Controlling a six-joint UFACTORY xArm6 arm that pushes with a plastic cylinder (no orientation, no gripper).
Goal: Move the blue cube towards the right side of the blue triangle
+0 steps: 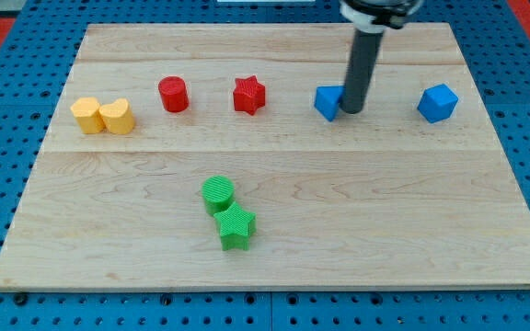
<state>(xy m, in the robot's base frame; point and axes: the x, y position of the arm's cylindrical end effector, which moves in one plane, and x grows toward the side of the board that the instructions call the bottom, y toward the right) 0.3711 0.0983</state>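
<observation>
The blue cube (pixel 437 102) sits near the view's right edge of the wooden board (pixel 339 211). The blue triangle (pixel 327 102) lies to its left, in the same row. My tip (pixel 351 111) rests on the board right against the triangle's right side, between the two blue blocks. A wide gap separates the tip from the cube. The dark rod rises from the tip to the view's top.
A red cylinder (pixel 173 94) and a red star (pixel 248 95) lie left of the triangle. Two yellow blocks (pixel 102 116) touch at the far left. A green cylinder (pixel 218 194) and a green star (pixel 236 227) touch at lower centre.
</observation>
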